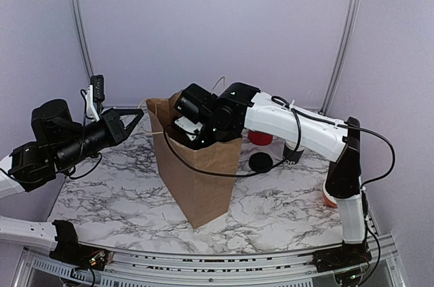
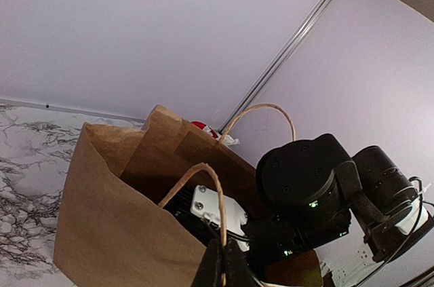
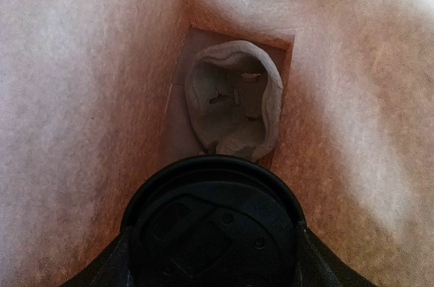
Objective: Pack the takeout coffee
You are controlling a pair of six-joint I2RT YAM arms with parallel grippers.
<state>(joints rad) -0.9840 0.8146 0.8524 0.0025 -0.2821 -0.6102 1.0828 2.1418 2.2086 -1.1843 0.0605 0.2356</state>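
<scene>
Only the right wrist view showed right gripper (image 3: 211,263) clamped on takeout coffee (image 3: 211,222) inside paper bag (image 1: 200,185), over pulp tray (image 3: 234,100). Left gripper (image 2: 220,263) was pinched shut on handle (image 2: 203,175). Cup sides were hidden.

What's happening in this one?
The right hand is down inside the paper bag, gripping the lidded black cup above a grey pulp holder at the bottom. The left hand pinches a bag handle, steadying the bag. The cup is not yet released.
</scene>
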